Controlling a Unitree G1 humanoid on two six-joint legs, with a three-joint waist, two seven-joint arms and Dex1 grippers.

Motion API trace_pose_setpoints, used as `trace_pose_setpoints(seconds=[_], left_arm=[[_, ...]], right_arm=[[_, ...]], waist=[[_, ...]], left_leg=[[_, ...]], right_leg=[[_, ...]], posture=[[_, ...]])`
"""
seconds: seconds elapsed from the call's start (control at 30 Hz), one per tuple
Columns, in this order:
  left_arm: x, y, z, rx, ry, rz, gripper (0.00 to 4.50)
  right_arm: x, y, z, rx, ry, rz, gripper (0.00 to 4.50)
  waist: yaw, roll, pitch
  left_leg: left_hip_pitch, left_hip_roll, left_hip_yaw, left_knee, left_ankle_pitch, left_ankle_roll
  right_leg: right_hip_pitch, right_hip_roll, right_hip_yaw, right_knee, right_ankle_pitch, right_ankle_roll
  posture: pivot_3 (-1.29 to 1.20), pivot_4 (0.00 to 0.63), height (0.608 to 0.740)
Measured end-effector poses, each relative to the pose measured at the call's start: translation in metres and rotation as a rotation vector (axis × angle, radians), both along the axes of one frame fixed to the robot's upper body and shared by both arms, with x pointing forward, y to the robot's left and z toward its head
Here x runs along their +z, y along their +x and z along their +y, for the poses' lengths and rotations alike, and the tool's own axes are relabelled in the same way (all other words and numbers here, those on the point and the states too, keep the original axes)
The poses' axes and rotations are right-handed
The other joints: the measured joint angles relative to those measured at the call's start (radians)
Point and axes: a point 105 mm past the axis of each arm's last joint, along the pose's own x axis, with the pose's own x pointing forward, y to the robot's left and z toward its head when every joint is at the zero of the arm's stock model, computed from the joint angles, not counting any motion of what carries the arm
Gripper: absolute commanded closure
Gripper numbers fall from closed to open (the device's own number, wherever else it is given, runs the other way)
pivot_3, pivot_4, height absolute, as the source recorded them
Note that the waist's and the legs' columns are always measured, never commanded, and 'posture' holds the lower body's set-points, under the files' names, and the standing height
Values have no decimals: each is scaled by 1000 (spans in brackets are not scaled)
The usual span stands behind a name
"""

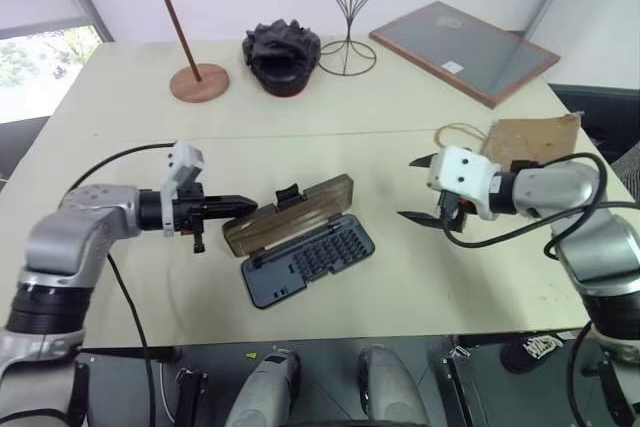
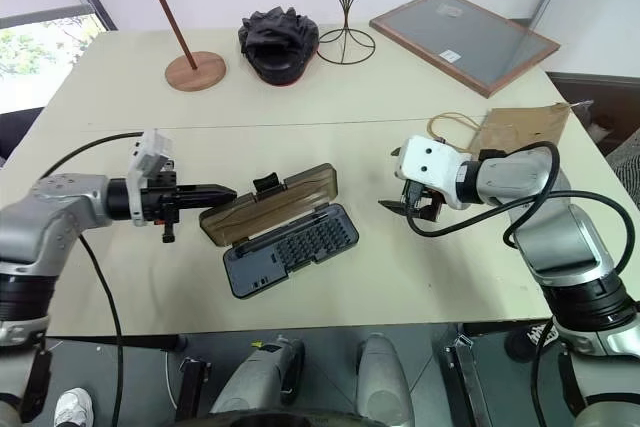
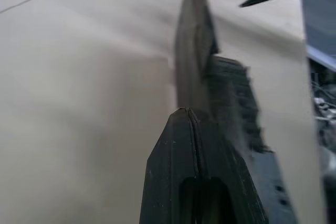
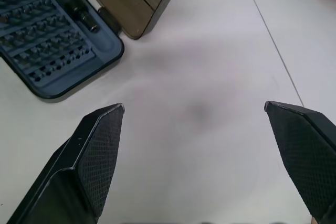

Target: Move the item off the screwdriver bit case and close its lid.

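The scene is bright and evenly lit. Daylight comes from a window (image 1: pixel 40 52) at my far left. Shadows on the table (image 1: pixel 400 117) are soft and pale; the clearest lies under the open case (image 1: pixel 300 257) and under my right gripper (image 1: pixel 425 192). The glass of the framed panel (image 1: pixel 465 52) shows a mild grey sheen. In my left wrist view the case lid (image 3: pixel 193 51) is smeared and out of focus, while my closed fingers (image 3: pixel 184 166) are sharper. My right wrist view is crisp, with a faint shadow on the table.
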Motion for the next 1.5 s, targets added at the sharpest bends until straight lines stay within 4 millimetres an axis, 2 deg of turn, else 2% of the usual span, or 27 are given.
trace_pose_setpoints(seconds=[0.23,0.43,0.5,0.57,0.73,0.83,0.93,1.03,1.1,1.3,1.5], left_arm=[[0,-35,-23,-138,-26,71,4500],[-10,-43,-29,-168,-20,107,4500],[-7,-40,-31,-158,-33,98,4500],[4,-34,-34,-153,-55,68,4500],[43,-9,-28,-49,-142,-50,4500],[58,9,-20,53,-193,-92,4500],[51,22,-8,159,-189,-97,4500],[27,30,6,254,-139,-81,4500],[11,29,7,268,-109,-62,4500],[-24,20,-12,204,-94,-4,4500],[-15,3,-32,107,-99,-41,4500]], right_arm=[[3,-2,-1,-10,74,47,25],[9,-4,3,-6,132,79,25],[11,-4,4,-3,137,76,25],[11,-4,5,-4,139,74,25],[13,-6,8,1,151,72,25],[13,-5,8,-6,154,66,25],[13,-4,8,-12,160,59,25],[13,-3,9,-14,163,57,25],[13,-3,10,-14,163,56,25],[13,-3,11,-10,161,53,25],[14,-2,11,-14,160,50,25]], waist=[[4,0,0],[7,0,0],[16,0,0],[24,0,0],[27,0,0],[22,0,0],[19,0,0],[22,0,0],[25,0,0],[28,0,0],[23,0,0]], left_leg=[[0,0,0,0,0,0],[0,0,1,0,0,0],[0,0,1,0,0,1],[0,0,1,0,0,1],[-1,0,1,1,-1,1],[-1,0,1,1,-1,1],[0,0,2,1,-1,1],[-1,0,2,1,-1,1],[-1,0,2,1,-1,1],[-1,0,2,1,-1,1],[-1,0,2,1,-1,1]], right_leg=[[0,0,0,0,0,0],[0,0,0,-1,0,0],[0,0,0,-1,0,0],[0,0,0,-1,0,0],[0,0,0,-1,0,0],[0,0,0,-1,0,0],[0,0,1,-1,0,0],[-1,0,1,-1,0,0],[0,0,1,-1,0,0],[0,0,1,-2,0,0],[-1,0,1,-2,0,0]], posture=[[0,150,740],[0,150,740],[0,150,740],[0,150,740],[0,150,740],[0,150,740],[0,150,740],[0,150,740],[0,150,740],[0,150,740],[0,150,740]])
